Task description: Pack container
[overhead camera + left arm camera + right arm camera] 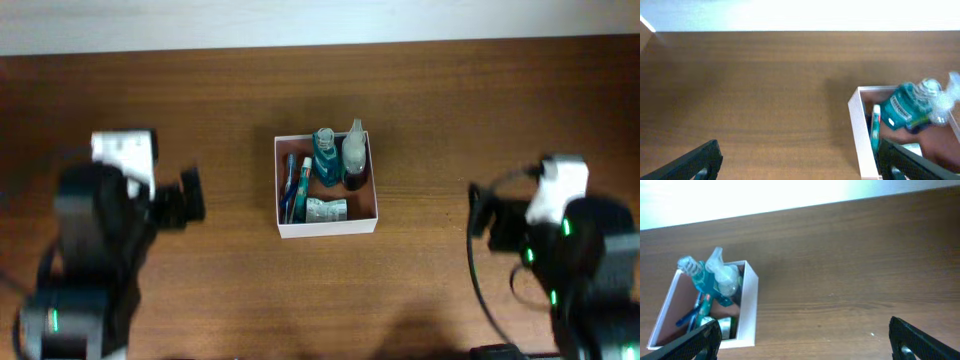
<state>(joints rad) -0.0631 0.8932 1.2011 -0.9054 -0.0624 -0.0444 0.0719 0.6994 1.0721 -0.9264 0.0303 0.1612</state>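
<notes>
The container is a small white-walled box with a reddish-brown inside at the table's middle. It holds a teal bottle, a clear spray bottle, a toothbrush and a small tube. The container also shows in the left wrist view and the right wrist view. My left gripper is open and empty, well left of the container. My right gripper is open and empty, well right of it. Both sets of fingers frame bare table.
The brown wooden table runs to a pale wall at the far edge. The arms' bases stand at the front left and front right corners.
</notes>
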